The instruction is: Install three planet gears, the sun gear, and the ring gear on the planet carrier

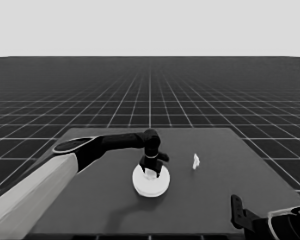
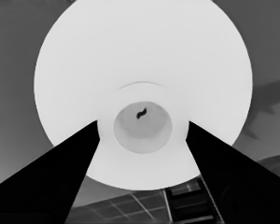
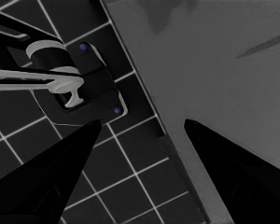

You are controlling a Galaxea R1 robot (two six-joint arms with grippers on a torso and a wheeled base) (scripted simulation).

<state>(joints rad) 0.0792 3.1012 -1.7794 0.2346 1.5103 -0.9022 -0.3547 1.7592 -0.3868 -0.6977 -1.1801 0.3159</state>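
The ring gear point(image 1: 151, 184), the larger round part, lies at the middle of the table as a thick white disc. Its raised hub with a central hole point(image 2: 142, 127) fills the left wrist view. My left gripper point(image 1: 151, 172) point(image 2: 142, 128) points straight down over it, open, with one finger on each side of the hub. The planet carrier, the planet gears and the sun gear are hidden from view. My right gripper point(image 3: 143, 122) is parked open at the table's near right corner, with nothing between its fingers.
A thin white piece point(image 1: 195, 161) stands on the table to the right of the disc. The parked right arm point(image 1: 270, 222) sits at the lower right corner. Dark machinery with blue lights point(image 3: 79, 88) shows past the table edge.
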